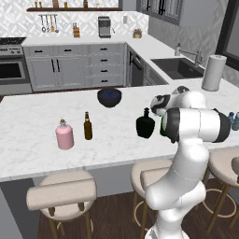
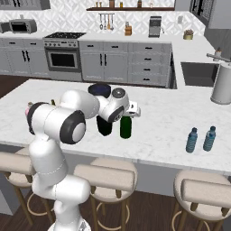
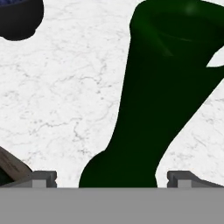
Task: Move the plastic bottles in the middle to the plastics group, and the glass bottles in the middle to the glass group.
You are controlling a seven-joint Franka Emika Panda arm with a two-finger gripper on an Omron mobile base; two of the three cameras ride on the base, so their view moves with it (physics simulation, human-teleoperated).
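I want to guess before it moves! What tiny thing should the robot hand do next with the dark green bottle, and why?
Probably lower a little and close on the green bottle. The gripper sits right above it with its fingertips spread to either side of the neck, apparently not yet squeezing. The bottle stands upright on the counter beside the black bottle.

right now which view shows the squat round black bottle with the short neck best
The left base view: the squat round black bottle stands whole on the white marble counter. In the right base view the arm hides its top; the hand view shows only a bit of it.
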